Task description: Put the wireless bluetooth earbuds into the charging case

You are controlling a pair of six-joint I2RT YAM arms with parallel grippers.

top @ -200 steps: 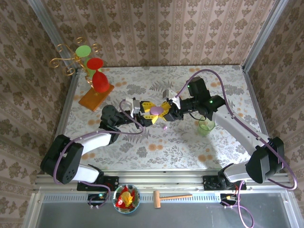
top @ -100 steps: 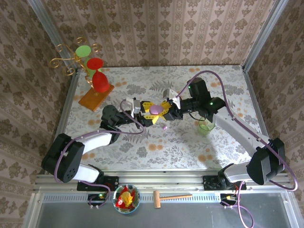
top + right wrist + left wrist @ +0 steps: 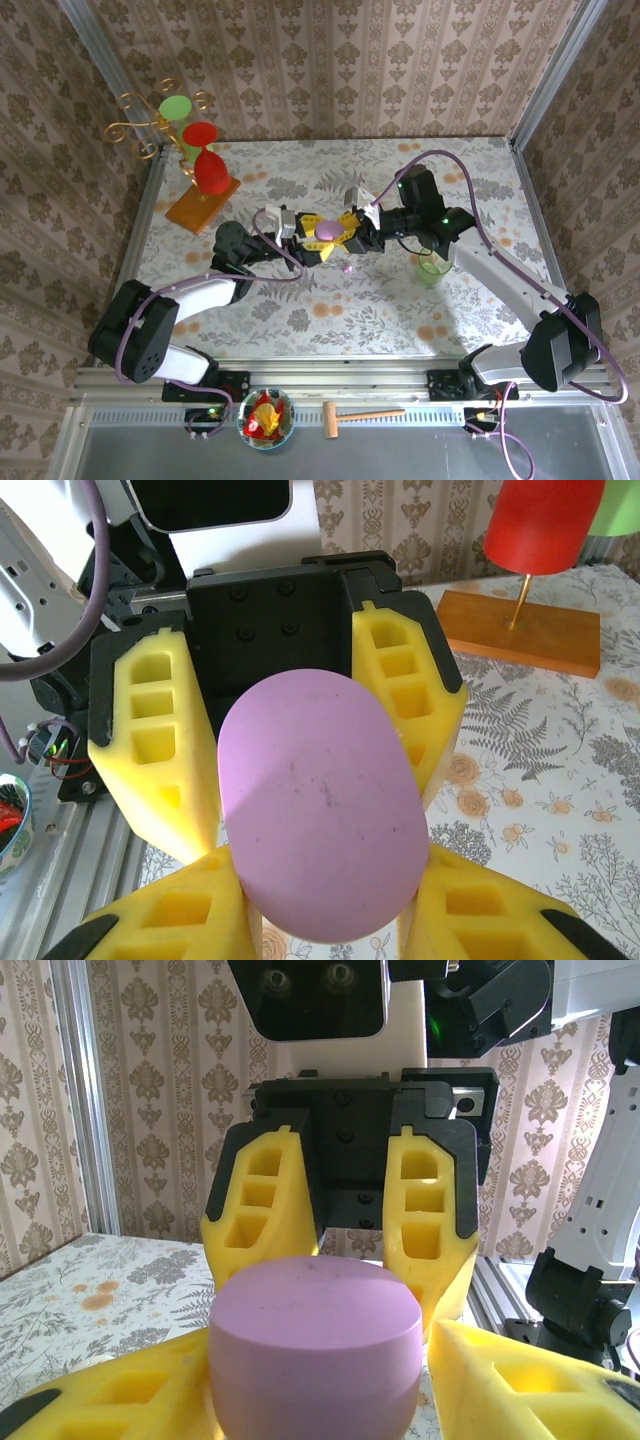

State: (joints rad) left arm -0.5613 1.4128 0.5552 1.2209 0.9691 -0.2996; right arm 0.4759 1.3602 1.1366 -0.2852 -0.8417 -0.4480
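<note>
The charging case is a lilac oval pebble with its lid down, held above the middle of the table between both grippers. My left gripper reaches in from the left and is half open around the case, one yellow finger on each side. From the right, my right gripper is shut on the same case, and its fingers press the near end. One tiny lilac earbud lies on the tabletop just below the grippers.
A green cup stands under the right arm. A wooden stand with red and green discs is at the back left. Metal frame walls enclose the table. A bowl and a small hammer lie beyond the front rail.
</note>
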